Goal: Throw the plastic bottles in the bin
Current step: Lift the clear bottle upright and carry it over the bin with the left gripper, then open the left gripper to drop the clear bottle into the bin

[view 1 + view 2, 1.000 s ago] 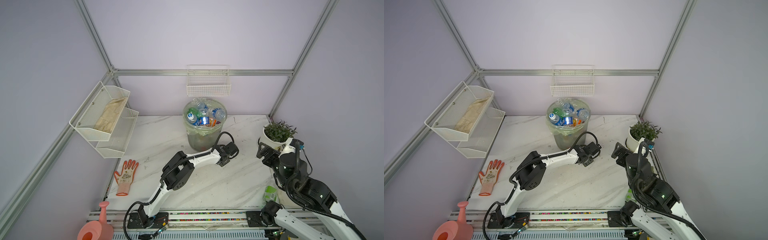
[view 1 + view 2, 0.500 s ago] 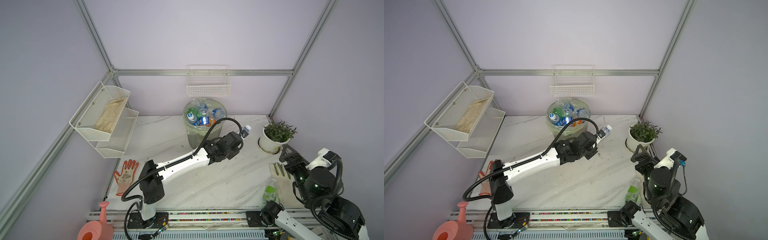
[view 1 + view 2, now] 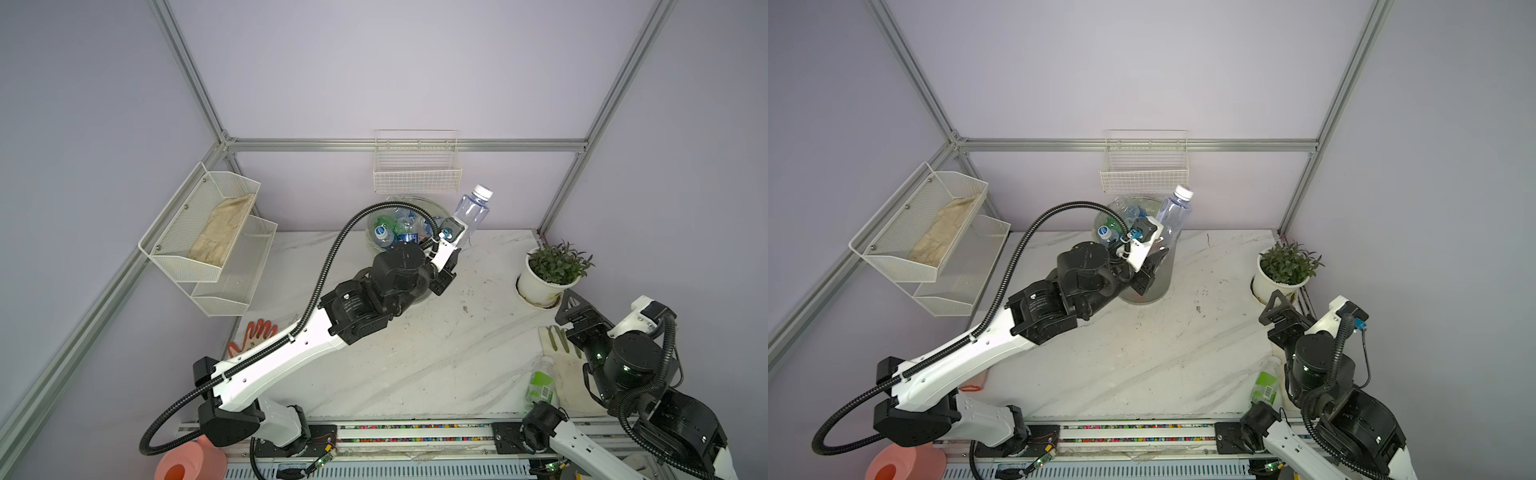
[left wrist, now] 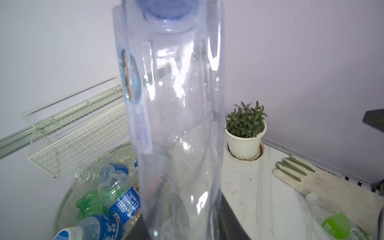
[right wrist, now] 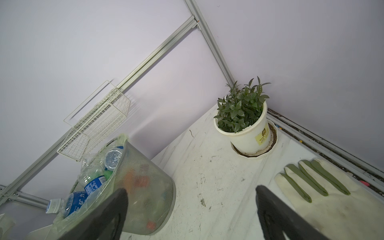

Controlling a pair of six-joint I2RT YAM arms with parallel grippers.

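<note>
My left gripper (image 3: 456, 243) is shut on the lower part of a clear plastic bottle (image 3: 472, 212) with a white cap, held tilted, cap up, at the right rim of the bin (image 3: 1163, 272). The bottle (image 4: 178, 116) fills the left wrist view. The grey mesh bin (image 5: 145, 182), lined with a pale-green bag, holds several bottles with blue labels (image 4: 122, 203). Another bottle with a green label (image 3: 540, 384) lies at the front right of the table. My right gripper (image 5: 191, 195) hangs open and empty above the table's right side (image 3: 575, 309), between pot and glove.
A white plant pot (image 3: 544, 284) stands at the right. A white glove (image 3: 571, 368) lies beside the green-label bottle. A wire basket (image 3: 417, 174) hangs above the bin. A two-tier mesh shelf (image 3: 208, 232), an orange glove (image 3: 257, 332) and a pink watering can (image 3: 187, 461) are on the left.
My left gripper shut on the clear bottle down by the bin's foot and lifted it to the bin's rim. The right arm drew back to the right front.
</note>
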